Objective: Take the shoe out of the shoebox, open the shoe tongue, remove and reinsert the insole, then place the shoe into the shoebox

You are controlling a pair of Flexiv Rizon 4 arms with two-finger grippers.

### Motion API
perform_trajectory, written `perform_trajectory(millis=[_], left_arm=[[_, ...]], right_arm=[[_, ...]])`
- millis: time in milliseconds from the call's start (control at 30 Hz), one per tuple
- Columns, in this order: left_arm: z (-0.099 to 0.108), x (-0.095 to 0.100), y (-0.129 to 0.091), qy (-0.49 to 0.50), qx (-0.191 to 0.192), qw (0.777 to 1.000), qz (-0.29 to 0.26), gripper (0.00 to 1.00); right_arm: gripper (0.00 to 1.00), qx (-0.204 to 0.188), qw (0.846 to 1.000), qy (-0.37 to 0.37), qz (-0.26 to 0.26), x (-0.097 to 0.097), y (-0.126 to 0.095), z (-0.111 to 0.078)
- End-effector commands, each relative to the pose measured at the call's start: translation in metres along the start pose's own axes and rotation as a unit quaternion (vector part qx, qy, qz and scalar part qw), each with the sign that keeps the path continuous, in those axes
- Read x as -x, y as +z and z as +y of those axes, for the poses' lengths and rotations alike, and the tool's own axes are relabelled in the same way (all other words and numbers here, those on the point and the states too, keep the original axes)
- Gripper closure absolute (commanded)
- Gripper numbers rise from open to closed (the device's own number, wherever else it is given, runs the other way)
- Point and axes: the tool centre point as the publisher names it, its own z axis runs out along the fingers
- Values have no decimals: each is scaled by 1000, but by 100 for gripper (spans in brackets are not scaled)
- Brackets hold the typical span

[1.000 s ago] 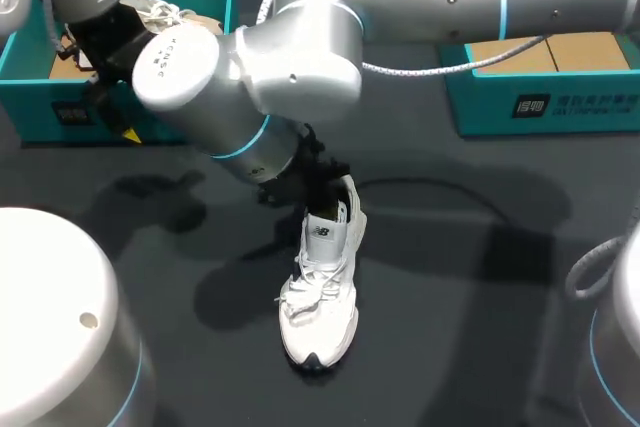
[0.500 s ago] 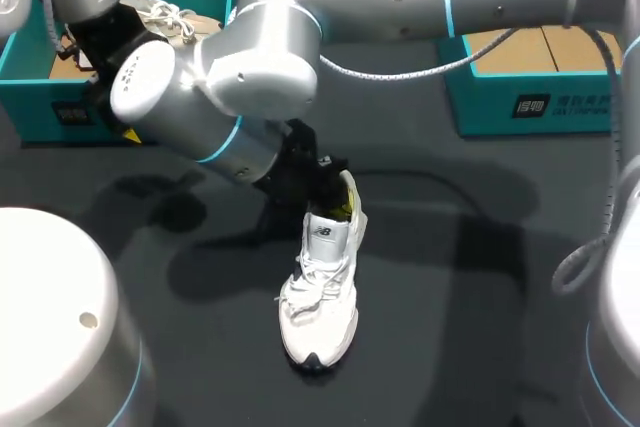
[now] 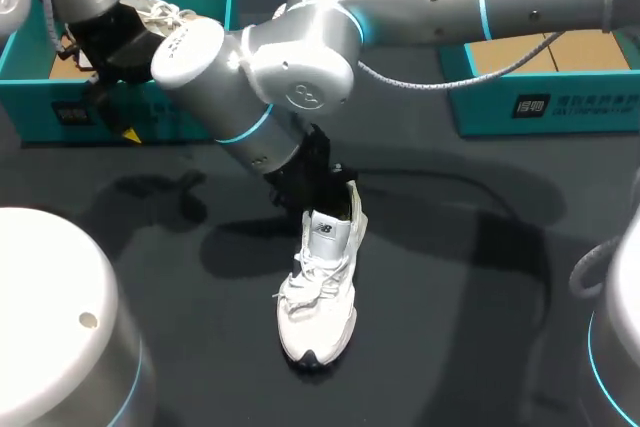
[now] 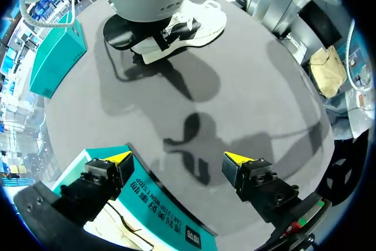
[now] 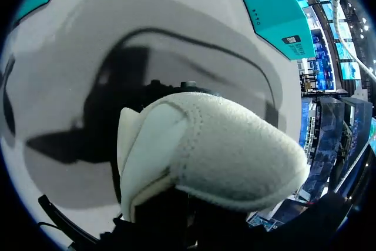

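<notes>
A white sneaker [image 3: 320,287] lies on the dark table, toe toward the near edge. My right arm comes across from the right, and its gripper [image 3: 330,199] is pushed down into the shoe's opening at the heel. In the right wrist view the padded white collar [image 5: 223,151] fills the picture and hides the fingers. My left gripper [image 4: 176,160] hangs open over the front wall of the left teal shoebox [image 4: 153,204], well away from the sneaker [image 4: 188,27]. In the head view this gripper [image 3: 122,125] holds nothing. A second laced shoe [image 3: 165,15] lies in that box.
Another teal shoebox [image 3: 540,102] with a cardboard-brown inside stands at the back right. The left shoebox [image 3: 40,97] stands at the back left. Dark table [image 3: 470,277] spreads around the sneaker. My arms' round white bases [image 3: 60,327] fill the near corners.
My right arm's wrist and forearm have swung and turned above the sneaker's heel, its gripper staying in the opening. The sneaker has barely shifted. The left arm has kept still.
</notes>
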Motion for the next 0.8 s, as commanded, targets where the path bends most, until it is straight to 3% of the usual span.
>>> perform_trajectory(millis=[33,267,467,800], left_arm=[[0,0,0,0,1,1000,1,0],[0,0,0,0,1,1000,1,0],[0,0,0,0,1,1000,1,0],[0,0,0,0,1,1000,1,0]], right_arm=[[100,16,985,157,63,-3,13,-15],[100,54,981,145,115,11,-26,-16],[100,85,975,149,139,21,-45,-7],[100,117,973,147,134,15,-41,7]])
